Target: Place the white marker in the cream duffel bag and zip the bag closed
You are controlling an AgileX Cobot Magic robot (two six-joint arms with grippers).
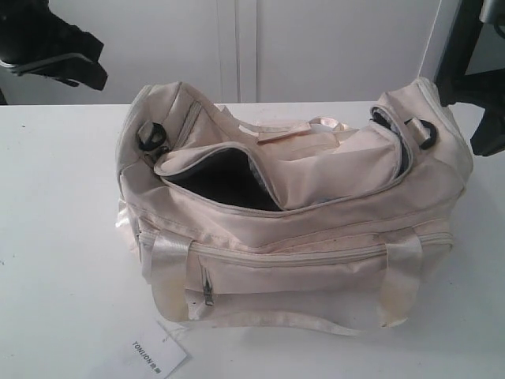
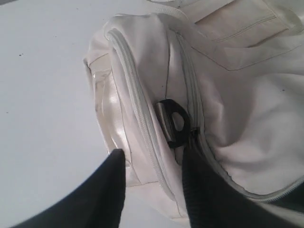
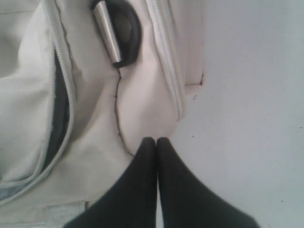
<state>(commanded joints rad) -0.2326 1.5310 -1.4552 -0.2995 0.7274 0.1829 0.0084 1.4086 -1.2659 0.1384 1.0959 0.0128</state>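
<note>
**Zipping looks like the step in hand – marker nowhere in sight**

Bag sits in the middle of the worktop with its top zip gaping and the dark lining showing. I can't spot the marker in any view – not on the worktop, not in either pincer. My guess is it's down inside the bag, but the dark opening hides whatever is in there.

Left pincer is open, fingers spread over one end of the bag right by the black strap ring. Right pincer is closed tight on nothing, tips together over the other end near that side's ring.

So I'd call it the closing step, not yet done. Next move needs one pincer to pin the soft fabric at an end while the other finds the zip pull and drags it along the curve. I can't make out the pull from here, so locating it comes first. The paper tag out front is out of the way.
</note>
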